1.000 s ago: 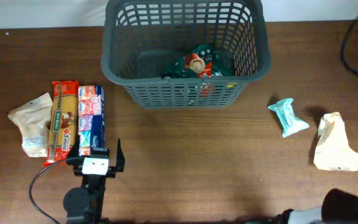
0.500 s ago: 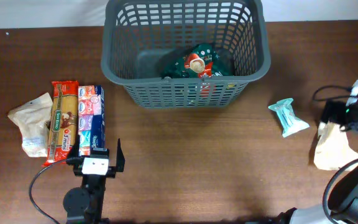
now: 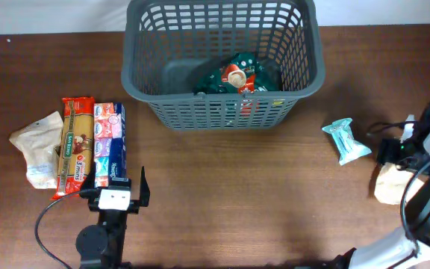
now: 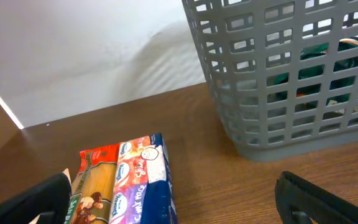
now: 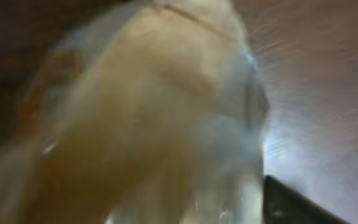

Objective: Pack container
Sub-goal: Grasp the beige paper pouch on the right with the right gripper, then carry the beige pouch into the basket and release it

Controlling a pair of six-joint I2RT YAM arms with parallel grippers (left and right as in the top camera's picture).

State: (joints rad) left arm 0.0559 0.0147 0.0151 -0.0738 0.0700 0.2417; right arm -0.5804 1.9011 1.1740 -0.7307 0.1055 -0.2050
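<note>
In the last second, your right claw came in from the far right and descended over the cream packet at the right side of the bench. No other item moved. This most likely marked the start of the next pick.

The container stood at the far centre of the bench with one green packet inside. The teal packet lay just left of the right claw, untouched.

Right claw: the wrist view was filled by the blurred cream packet, very close to the lens, with one dark finger at its lower right. You could not tell its opening or whether it had gripped.

Left claw: spread wide, holding nothing, hanging just near of the boxed snacks.
</note>
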